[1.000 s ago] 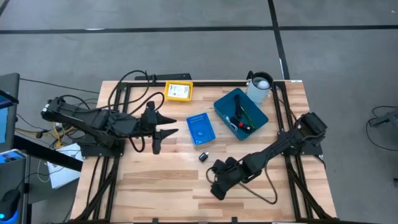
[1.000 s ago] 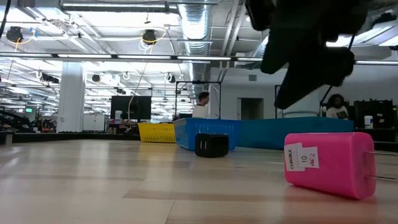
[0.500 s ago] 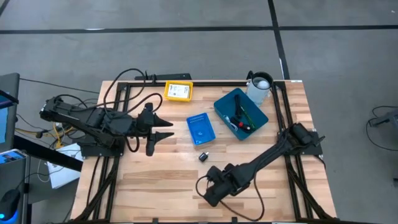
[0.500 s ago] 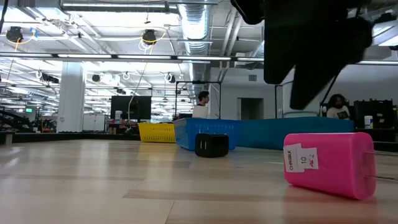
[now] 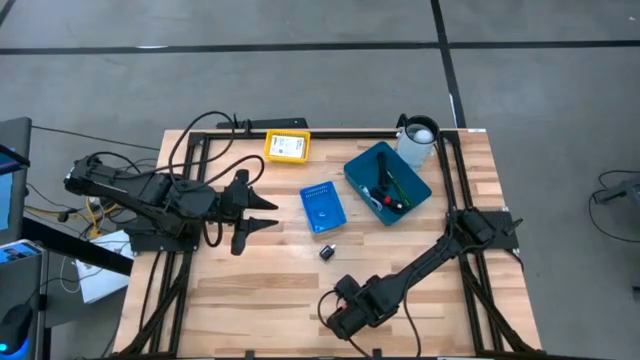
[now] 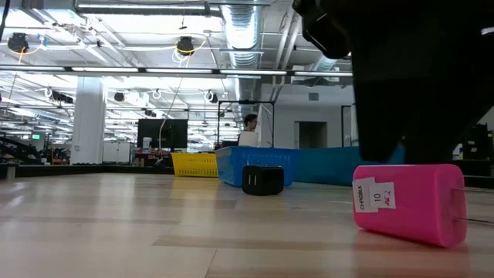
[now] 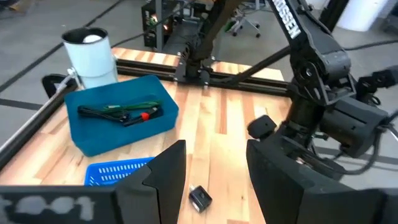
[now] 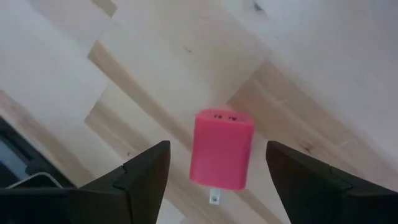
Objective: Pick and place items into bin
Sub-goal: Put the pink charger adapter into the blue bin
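Note:
A pink plug-in charger block (image 8: 222, 149) lies on its side on the wood table near the front edge; it also shows in the low view (image 6: 409, 202). My right gripper (image 8: 216, 148) is open right above it, one finger on either side, with a gap to each. In the high view my right gripper (image 5: 340, 315) hides the block. My left gripper (image 5: 262, 208) is open and empty over the table's left part. The blue bin (image 5: 388, 182) at the far right holds black and green sticks and a small red piece (image 7: 144, 115).
A small blue basket (image 5: 322, 207) and a small black cube (image 5: 327, 252) lie mid-table. A yellow box (image 5: 287, 147) and a white cup (image 5: 418, 140) stand at the far edge. Black frame rails run along both sides. Bare wood lies at the near left.
My right gripper has gone toward the table's near edge and a little to the left, and has come down over the pink block, staying open. The pink block has stayed where it was.

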